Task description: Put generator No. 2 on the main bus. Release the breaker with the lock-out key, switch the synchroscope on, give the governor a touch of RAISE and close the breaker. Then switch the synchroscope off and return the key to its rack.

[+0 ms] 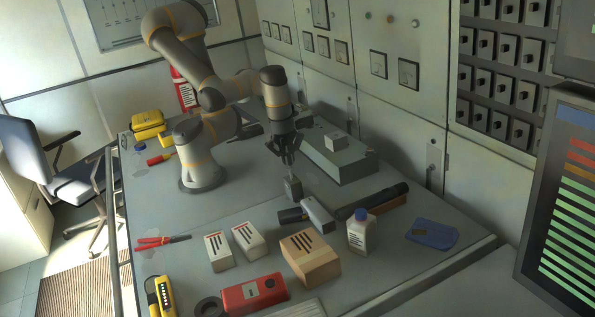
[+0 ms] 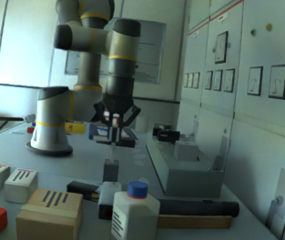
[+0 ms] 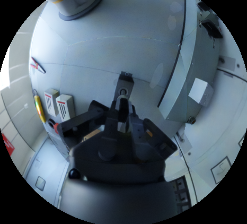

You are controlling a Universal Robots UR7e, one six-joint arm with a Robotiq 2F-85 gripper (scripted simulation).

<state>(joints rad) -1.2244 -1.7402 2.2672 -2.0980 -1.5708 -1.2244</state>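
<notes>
The lock-out key (image 1: 290, 171) (image 2: 113, 152) (image 3: 122, 101) is a thin pale pin, upright, with its tip just above the small grey rack block (image 1: 293, 187) (image 2: 111, 169) (image 3: 125, 82) on the desk. My gripper (image 1: 288, 162) (image 2: 113, 137) (image 3: 122, 109) points straight down over the block, closed on the top of the key. The grey control console (image 1: 333, 154) (image 2: 182, 165) (image 3: 190, 82) lies just to the right, with a pale cube-shaped knob (image 1: 335, 141) (image 3: 200, 91) on top.
The switchboard wall (image 1: 374, 44) with meters and lamps stands behind the console. In front of the rack block lie a grey-white device (image 1: 317, 213), a dark tube (image 1: 371, 200), a white bottle (image 1: 361, 231) (image 2: 134, 215) and several boxes (image 1: 309, 256). The arm's base (image 1: 202, 157) stands to the left.
</notes>
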